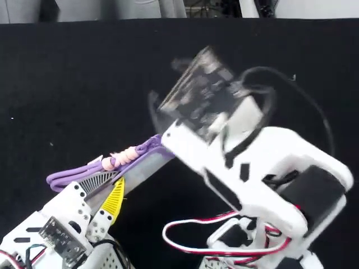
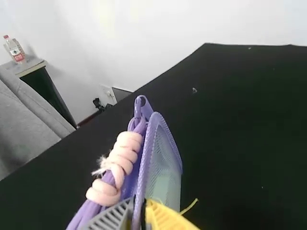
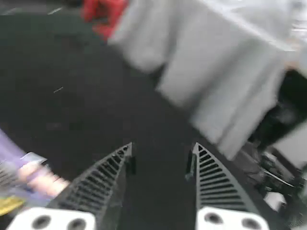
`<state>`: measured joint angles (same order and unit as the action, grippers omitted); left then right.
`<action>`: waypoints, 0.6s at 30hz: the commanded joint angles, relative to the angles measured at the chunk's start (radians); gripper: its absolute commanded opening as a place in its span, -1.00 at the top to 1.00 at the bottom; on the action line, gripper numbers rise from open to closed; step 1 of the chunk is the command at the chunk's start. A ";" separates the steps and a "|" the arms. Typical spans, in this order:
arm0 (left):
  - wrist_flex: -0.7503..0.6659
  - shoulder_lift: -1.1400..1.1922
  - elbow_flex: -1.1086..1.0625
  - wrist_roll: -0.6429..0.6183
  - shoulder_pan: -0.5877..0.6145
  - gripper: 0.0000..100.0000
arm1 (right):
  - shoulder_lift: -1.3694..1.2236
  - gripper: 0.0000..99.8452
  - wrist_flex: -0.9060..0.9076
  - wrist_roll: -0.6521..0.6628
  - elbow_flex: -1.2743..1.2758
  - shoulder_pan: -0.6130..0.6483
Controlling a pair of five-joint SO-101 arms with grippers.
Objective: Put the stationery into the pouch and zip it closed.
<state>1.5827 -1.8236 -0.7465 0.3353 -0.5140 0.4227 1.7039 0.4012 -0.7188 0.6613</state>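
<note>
1. There are two arms at one black bench (image 1: 84, 84).
2. There is one pouch (image 2: 160, 158). It is see-through mesh with purple edges.
3. The left tool (image 2: 139, 211) has one gray finger and one yellow finger. The two fingers are squeezed on one end of the pouch.
4. The pouch sticks out from the left tool, over the bench. In the high view it points up and to the right, toward the right arm (image 1: 263, 168).
5. I cannot tell if the pouch touches the bench.
6. One pink curly cord (image 2: 120, 163) lies along the purple edge of the pouch, near the left tool.
7. One small purple zip tab (image 2: 140, 103) sits at the far tip of the pouch.
8. I cannot tell if the zip is open or closed.
9. The right tool (image 3: 160, 148) has two dark ribbed fingers. They are apart, with only bench seen between them.
10. The pouch and the pink cord are just beside the right tool, off to one side of it and not between its fingers.
11. In the high view the far end of the pouch meets the white front part of the right arm.
</note>
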 commanded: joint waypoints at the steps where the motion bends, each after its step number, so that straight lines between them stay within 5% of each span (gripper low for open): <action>1: -0.009 -0.003 0.013 -0.011 -0.005 0.94 | -0.010 0.62 0.049 0.077 0.068 0.109; 9: -0.103 -0.002 0.008 -0.003 -0.005 0.94 | 0.001 0.62 0.055 0.244 0.295 0.236; 18: -0.175 0.000 -0.008 -0.003 -0.005 0.94 | -0.007 0.62 0.055 0.288 0.344 0.307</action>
<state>1.4523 -1.8236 -0.7465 0.3337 -0.5155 0.4089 1.7346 0.6774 -0.3721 0.9528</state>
